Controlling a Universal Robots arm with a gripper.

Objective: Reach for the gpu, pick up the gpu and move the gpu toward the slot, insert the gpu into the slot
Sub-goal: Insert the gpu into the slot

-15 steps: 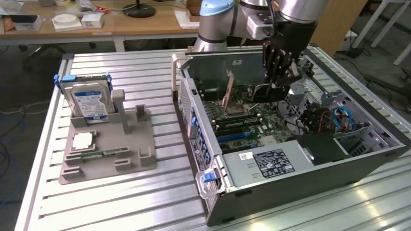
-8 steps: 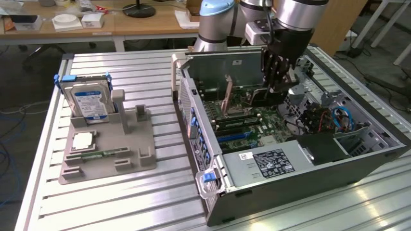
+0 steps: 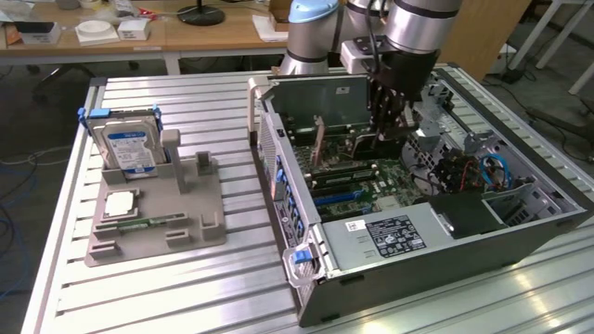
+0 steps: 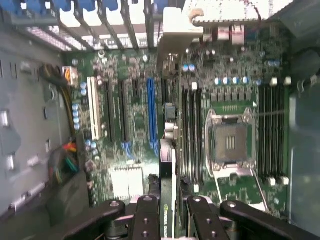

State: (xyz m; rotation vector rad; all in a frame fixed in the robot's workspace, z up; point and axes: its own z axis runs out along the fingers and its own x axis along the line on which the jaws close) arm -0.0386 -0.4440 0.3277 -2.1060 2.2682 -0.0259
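**Gpu clamped in the fingers over the motherboard**

The gpu (image 4: 168, 212) is gripped edge-on between the two black fingers (image 4: 146, 220), which stand narrow and press on its flat faces. A green strip with white lettering shows along its upper edge in the wrist view. The card stands upright inside the open case (image 3: 436, 257), above the green motherboard (image 4: 135, 75). It lines up just beside the long blue slot (image 4: 152, 117), on the side nearer the black memory slots (image 4: 192, 135). Whether its lower edge touches the slot cannot be told. Two black card slots (image 4: 115, 112) and a white one (image 4: 92, 112) lie parallel on the blue slot's other side. The square silver socket (image 4: 230, 142) sits between two banks of memory slots.

In the exterior view the arm (image 3: 413, 24) reaches down into the far end of the case. The case lies on its side on the ribbed metal table (image 3: 186, 299), with the power supply (image 3: 385, 233) at its near end. Well apart, toward the exterior view's left, a grey holder (image 3: 158, 223) carries an upright hard drive (image 3: 128, 146), a processor (image 3: 121, 204) and a memory stick (image 3: 139, 224).
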